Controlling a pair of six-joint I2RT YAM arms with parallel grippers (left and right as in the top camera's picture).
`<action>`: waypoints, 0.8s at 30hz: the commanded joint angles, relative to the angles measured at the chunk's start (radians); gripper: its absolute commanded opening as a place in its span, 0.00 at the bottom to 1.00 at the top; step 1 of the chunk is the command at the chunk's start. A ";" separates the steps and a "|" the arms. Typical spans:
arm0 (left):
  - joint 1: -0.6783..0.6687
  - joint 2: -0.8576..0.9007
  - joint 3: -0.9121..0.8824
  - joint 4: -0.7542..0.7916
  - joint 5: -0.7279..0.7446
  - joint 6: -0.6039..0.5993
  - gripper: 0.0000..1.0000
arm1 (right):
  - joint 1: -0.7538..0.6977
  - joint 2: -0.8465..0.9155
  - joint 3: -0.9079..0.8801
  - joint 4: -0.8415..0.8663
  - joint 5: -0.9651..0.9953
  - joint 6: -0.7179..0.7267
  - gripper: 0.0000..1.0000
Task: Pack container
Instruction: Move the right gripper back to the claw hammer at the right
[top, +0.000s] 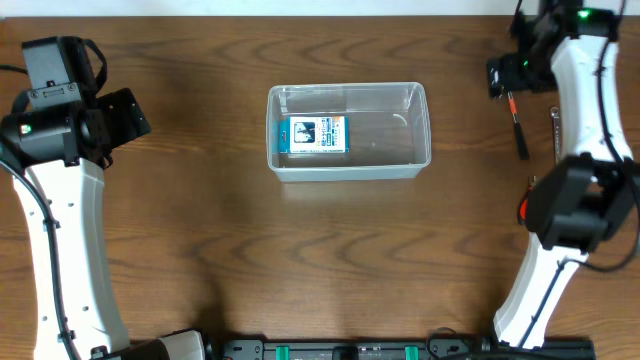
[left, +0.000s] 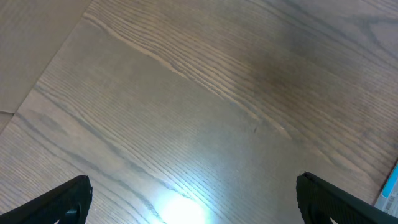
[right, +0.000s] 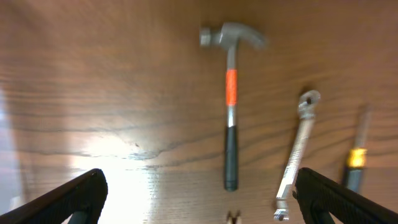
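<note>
R gripper (right: 199, 186) spread wide over the tools, container (top: 347, 87) sitting mid-table (top: 200, 220).
Container's at ctr, well apart from the tools, w/ a blue-and-white box (top: 318, 135) in its left end. Best bet: come down on the hammer (right: 230, 106) handle, jaws straddling it, clear of the wrench (right: 297, 158) beside it. R wrist cam shows the hammer head and a yellow-handled screwdriver (right: 354, 163); on overhead the arm covers them. L gripper (left: 194, 199) also spread, nothing in it.

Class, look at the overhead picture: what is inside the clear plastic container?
The container holds one blue-and-white box, lying flat near its left end. Anything under the box is hidden.
</note>
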 joint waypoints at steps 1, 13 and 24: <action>0.004 0.002 0.002 0.001 -0.022 0.016 0.98 | -0.009 0.062 -0.005 -0.021 0.020 0.063 0.99; 0.004 0.002 0.002 0.001 -0.022 0.016 0.98 | -0.057 0.165 -0.005 -0.002 0.014 0.065 0.99; 0.004 0.002 0.002 0.001 -0.022 0.016 0.98 | -0.087 0.174 -0.005 0.038 -0.044 -0.025 0.99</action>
